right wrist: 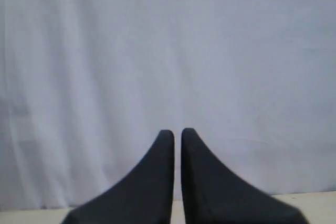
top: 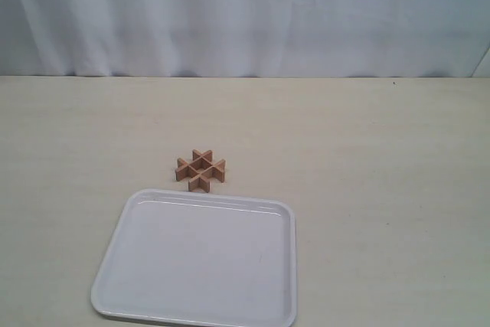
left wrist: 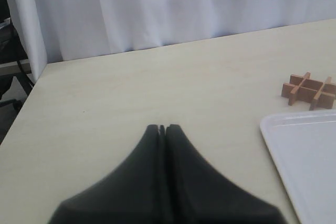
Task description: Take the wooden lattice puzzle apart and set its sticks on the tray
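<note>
- Tabletop, pale and wood-grained, is filling the lower two thirds of the exterior view, with a white curtain hanging across the top.
- White tray is lying flat at the bottom centre-left of that frame, holding nothing. It is probably sitting this close to the puzzle to keep the unloading trips short.
- Left gripper is hovering over bare table, its jaws pressing together on nothing. Its camera is catching the puzzle and a tray corner, both well apart from the fingertips.
- Right gripper is pointing at the curtain, jaws drawn together and gripping nothing, in motion but clear of the work.
- Wooden lattice puzzle is sitting assembled just beyond the tray's far rim, near the frame's centre. Its sticks are all interlocking, so none is lying on the tray yet.
</note>
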